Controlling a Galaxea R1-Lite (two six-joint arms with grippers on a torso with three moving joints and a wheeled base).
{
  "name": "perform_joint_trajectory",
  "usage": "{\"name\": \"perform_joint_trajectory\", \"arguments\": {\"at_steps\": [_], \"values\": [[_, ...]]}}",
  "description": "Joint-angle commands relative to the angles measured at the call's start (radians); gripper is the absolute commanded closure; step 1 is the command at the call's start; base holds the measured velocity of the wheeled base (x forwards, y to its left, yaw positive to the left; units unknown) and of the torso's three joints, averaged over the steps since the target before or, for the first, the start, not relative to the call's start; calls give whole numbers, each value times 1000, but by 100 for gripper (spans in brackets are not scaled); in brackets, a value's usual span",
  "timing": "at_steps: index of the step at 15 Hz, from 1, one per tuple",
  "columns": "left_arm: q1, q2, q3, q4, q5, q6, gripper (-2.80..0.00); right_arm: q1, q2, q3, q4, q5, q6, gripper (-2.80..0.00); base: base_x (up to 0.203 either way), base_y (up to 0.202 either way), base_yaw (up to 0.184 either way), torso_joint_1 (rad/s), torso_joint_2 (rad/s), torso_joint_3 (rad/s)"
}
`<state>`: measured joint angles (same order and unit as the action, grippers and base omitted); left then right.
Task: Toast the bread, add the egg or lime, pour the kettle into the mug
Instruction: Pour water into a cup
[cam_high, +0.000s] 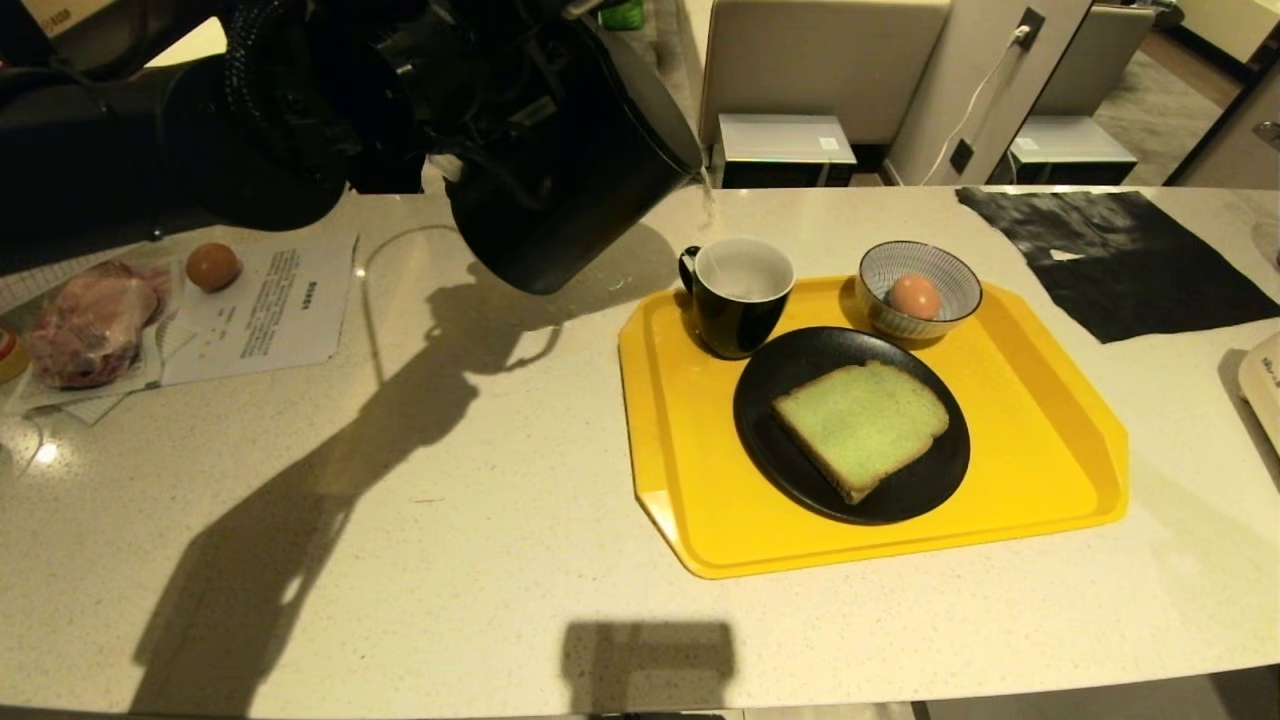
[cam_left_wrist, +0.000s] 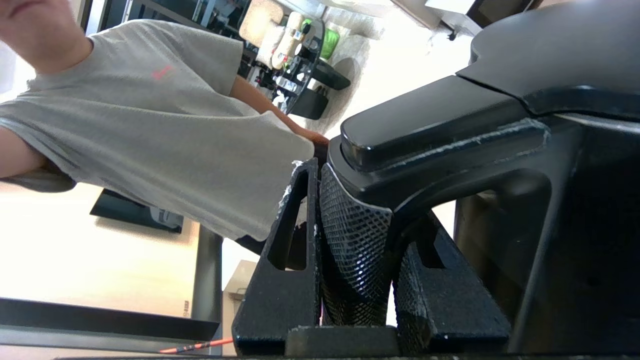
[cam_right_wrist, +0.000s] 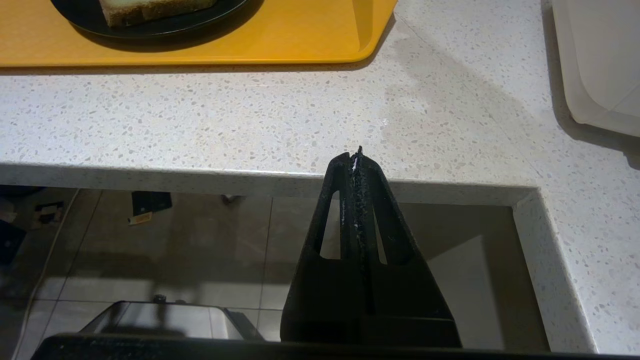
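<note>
**Kettle tipped over the mug, water running**

Clamped between the left gripper (cam_left_wrist: 357, 240) and its ribbed fingers (cam_left_wrist: 295, 250) is the loop handle of the tall matte black kettle (cam_high: 570, 170), which hangs tilted above the counter's far side, spout down toward the tray. From the spout a thin stream of water (cam_high: 708, 195) falls toward the glossy black mug with white inside (cam_high: 738, 295), standing at the far left corner of the yellow plastic tray (cam_high: 1040, 440).

Just beside the mug, along the tray's far edge, a blue-and-white striped bowl (cam_high: 925, 315) holds the small pinkish-brown egg (cam_high: 914, 296). Nearer, the thick slice of pale green bread (cam_high: 860, 425) lies flat on a round black plate (cam_high: 900, 495).

Toward the speckled white counter's (cam_high: 450, 520) left edge sit printed paper sheets (cam_high: 275, 310), a darker orange-brown egg (cam_high: 212, 266) and a wrapped pinkish lump (cam_high: 90, 325). A black cloth (cam_high: 1120, 260) lies at the far right. Behind the kettle, the wrist view shows a person in a grey shirt (cam_left_wrist: 150, 125).

Pressed shut and empty, the right gripper (cam_right_wrist: 356, 160) hangs at the counter's near edge.
</note>
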<state>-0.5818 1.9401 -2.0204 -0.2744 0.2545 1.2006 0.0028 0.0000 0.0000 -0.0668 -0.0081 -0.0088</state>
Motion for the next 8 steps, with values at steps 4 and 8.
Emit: {"name": "perform_joint_trajectory", "arguments": {"at_steps": [4, 8], "values": [[-24, 36, 0, -3, 2, 9, 0, 0, 2, 28, -1, 0, 0, 0, 0, 0, 0, 0, 0, 0], [-49, 49, 0, 5, -8, 16, 0, 0, 2, 28, -1, 0, 0, 0, 0, 0, 0, 0, 0, 0]]}}
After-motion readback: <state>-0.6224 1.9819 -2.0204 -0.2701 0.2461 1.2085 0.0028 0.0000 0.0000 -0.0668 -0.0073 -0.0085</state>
